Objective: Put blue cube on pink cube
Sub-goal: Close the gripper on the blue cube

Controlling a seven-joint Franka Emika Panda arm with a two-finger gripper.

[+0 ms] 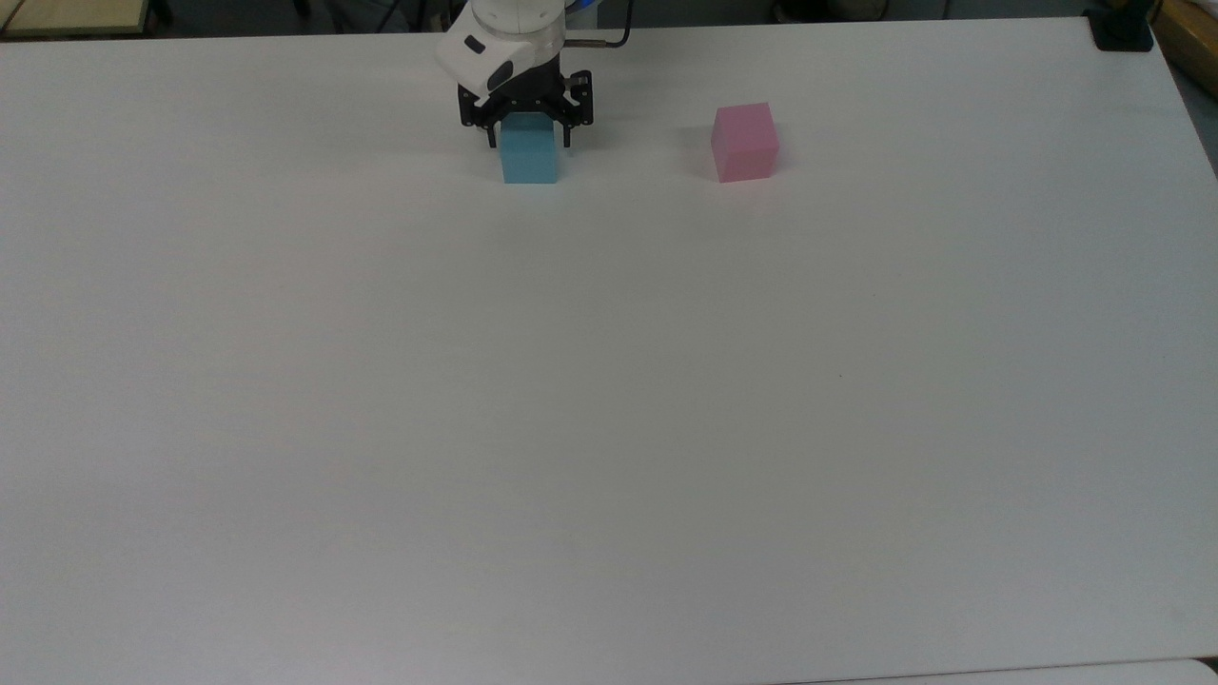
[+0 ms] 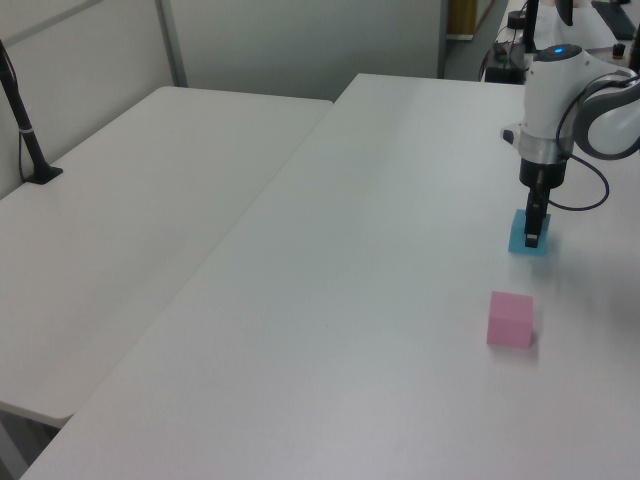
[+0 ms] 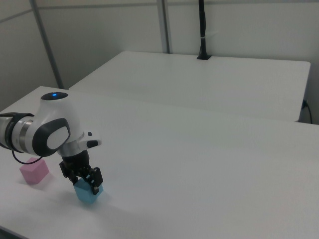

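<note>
The blue cube [image 1: 528, 162] rests on the white table [image 1: 609, 428] near the far edge in the top view. My gripper [image 1: 530, 143] has come down over it and stands open, one finger on each side of the cube with small gaps. In the left view the gripper [image 2: 533, 238] partly covers the blue cube [image 2: 517, 241]. In the right view the gripper [image 3: 87, 182] sits over the blue cube [image 3: 86, 195]. The pink cube [image 1: 744, 143] stands apart on the table, to the top view's right, also seen as the pink cube [image 2: 510, 319] and pink cube [image 3: 34, 172].
A black mount base [image 1: 1121, 30] sits at the table's far right corner in the top view. A second white table [image 2: 130, 200] adjoins, carrying a black pole [image 2: 28, 140]. The same pole [image 3: 202, 30] rises at the back of the right view.
</note>
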